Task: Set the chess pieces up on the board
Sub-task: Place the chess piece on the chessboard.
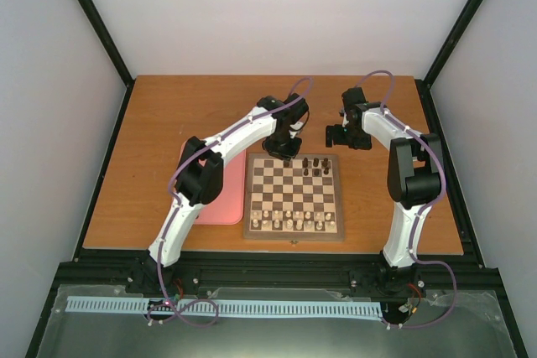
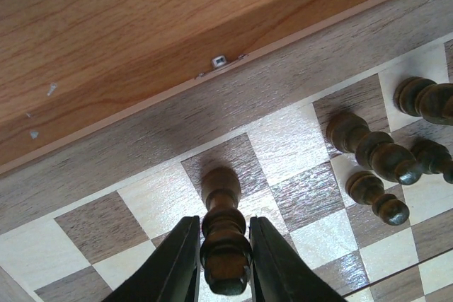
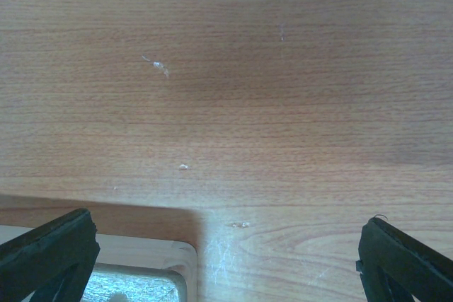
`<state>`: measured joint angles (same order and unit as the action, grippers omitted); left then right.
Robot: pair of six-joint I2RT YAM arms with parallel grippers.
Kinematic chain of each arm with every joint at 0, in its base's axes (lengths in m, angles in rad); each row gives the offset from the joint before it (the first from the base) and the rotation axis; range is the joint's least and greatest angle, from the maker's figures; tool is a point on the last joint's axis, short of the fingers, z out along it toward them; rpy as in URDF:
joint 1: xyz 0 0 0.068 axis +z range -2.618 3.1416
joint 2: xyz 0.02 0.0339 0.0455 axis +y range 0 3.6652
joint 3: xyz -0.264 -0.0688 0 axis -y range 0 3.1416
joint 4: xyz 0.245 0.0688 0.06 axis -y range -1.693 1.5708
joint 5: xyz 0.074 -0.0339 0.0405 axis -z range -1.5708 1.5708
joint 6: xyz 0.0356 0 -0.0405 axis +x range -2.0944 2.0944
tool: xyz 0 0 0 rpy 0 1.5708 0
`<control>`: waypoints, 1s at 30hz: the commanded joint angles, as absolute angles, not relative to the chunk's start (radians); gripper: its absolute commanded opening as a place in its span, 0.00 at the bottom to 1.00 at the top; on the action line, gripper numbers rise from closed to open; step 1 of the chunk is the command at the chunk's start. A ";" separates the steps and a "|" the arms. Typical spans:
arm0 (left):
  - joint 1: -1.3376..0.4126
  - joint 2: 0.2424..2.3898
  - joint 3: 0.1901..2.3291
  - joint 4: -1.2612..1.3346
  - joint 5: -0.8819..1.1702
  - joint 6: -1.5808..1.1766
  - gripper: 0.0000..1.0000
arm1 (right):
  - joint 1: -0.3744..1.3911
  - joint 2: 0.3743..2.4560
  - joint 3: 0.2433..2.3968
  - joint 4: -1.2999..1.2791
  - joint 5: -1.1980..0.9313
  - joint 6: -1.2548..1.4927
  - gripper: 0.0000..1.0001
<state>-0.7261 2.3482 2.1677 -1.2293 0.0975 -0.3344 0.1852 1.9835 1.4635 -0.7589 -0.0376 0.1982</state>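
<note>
The board [image 1: 294,234] lies in the middle of the table. My left gripper [image 1: 285,150] is low over its far left part, shut on a dark chess piece [image 2: 223,224] that stands upright on a dark square of the board [image 2: 297,146]; the fingers [image 2: 180,259] press its upper body from both sides. Several more dark pieces [image 2: 375,153] stand to its right, grouped at the far right of the board [image 1: 316,165]. My right gripper [image 1: 336,136] hovers open over bare table just beyond the board's far right corner, holding nothing [image 3: 226,259].
Two rows of pale pieces [image 1: 294,220] line the board's near side. A pink tray [image 1: 220,207] lies left of the board, partly under the left arm. In the right wrist view a pale rounded wooden corner [image 3: 163,256] shows at the lower left.
</note>
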 commanded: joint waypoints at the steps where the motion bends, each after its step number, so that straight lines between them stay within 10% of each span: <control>1: -0.736 2.361 2.209 -1.235 0.103 -0.325 0.22 | 0.187 1.996 1.481 -0.752 -0.028 0.187 1.00; 30: -0.736 2.335 2.218 -1.224 0.114 -0.328 0.41 | 0.187 1.994 1.486 -0.752 -0.052 0.187 1.00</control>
